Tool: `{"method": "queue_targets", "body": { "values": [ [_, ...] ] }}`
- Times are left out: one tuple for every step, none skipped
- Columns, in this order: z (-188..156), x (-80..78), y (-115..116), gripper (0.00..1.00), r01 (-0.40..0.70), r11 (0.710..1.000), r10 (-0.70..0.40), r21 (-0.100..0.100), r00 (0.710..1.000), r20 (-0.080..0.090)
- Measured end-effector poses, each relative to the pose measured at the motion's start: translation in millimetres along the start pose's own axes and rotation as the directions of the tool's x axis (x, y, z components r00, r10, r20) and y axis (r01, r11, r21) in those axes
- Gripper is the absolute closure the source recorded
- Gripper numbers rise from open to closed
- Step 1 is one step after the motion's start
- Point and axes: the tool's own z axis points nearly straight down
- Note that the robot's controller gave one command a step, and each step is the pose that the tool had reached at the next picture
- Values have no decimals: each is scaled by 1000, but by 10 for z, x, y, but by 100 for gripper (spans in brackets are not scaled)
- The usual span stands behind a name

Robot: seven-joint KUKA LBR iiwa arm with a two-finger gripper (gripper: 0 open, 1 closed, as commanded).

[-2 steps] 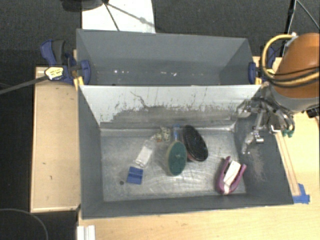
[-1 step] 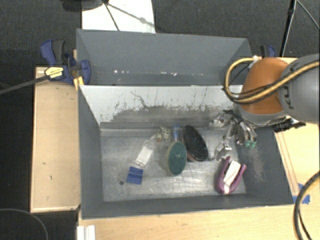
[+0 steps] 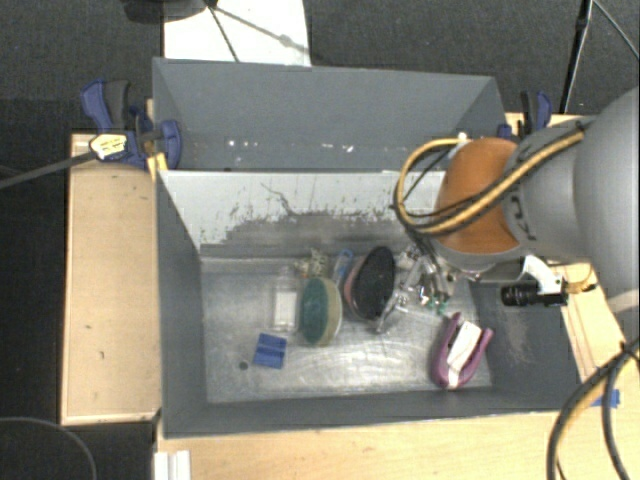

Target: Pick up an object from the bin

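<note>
My gripper (image 3: 408, 296) reaches down from the right into the middle of the bin, its metal fingers beside the right edge of a black oval brush-like thing (image 3: 373, 280). Left of that lies a green oval sponge or brush (image 3: 321, 310). A purple and white object (image 3: 459, 352) rests on the bin floor just right of and below the gripper. Whether anything sits between the fingers is hidden.
A clear small bottle (image 3: 286, 307) lies left of the green oval. A small blue block (image 3: 269, 351) sits at the front left. A blue stick-like piece (image 3: 342, 264) and a small pale thing (image 3: 317, 264) lie near the back wall.
</note>
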Motion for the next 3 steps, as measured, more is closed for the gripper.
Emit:
{"method": "queue_targets", "body": {
  "values": [
    [-85, 64, 587, 0, 177, 984, -177, -2, 984, -5],
    [-358, 405, 1265, 0, 266, 964, -266, -5, 964, -4],
    [-325, 515, 1759, 0, 579, 815, -579, -7, 815, -2]
  ]
}}
